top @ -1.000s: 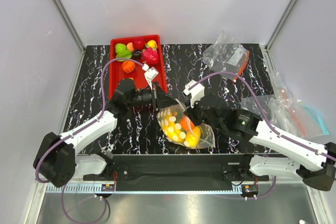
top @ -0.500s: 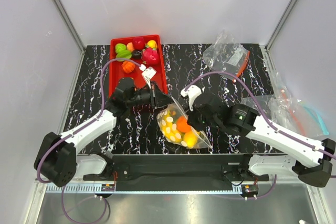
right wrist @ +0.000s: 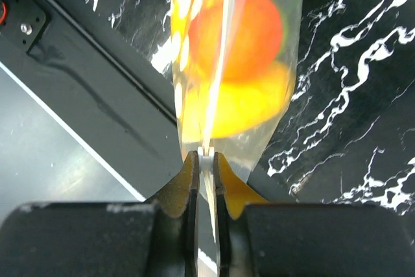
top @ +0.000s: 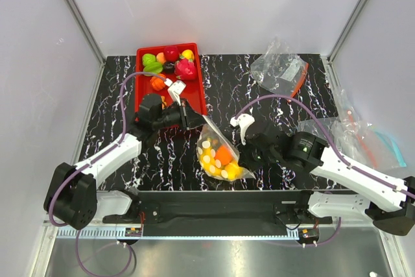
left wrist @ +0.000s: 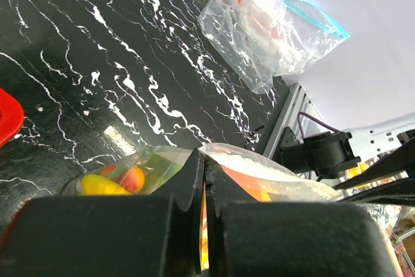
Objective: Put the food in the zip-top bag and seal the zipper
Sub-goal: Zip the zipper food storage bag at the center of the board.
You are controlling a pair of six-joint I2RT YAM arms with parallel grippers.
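We judged the sealing step in hand. The zip-top bag point(top: 219, 154), holding an orange point(top: 224, 155) and yellow fruit point(top: 231, 172), sat at 6 o'clock on the worktop point(top: 113, 102). The left pincer point(top: 192, 116) was clamped on its 11 o'clock corner. The right pincer point(right wrist: 206, 157) was nipped on its 4 o'clock edge. Next, a firm pinch must run along the zipper point(right wrist: 211, 111). The red tray point(top: 198, 79) at 11 o'clock held other toy fruit.

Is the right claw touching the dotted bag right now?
Touching. The right wrist view shows the right claw pinched shut on the dotted bag at its edge, with no gap between them.
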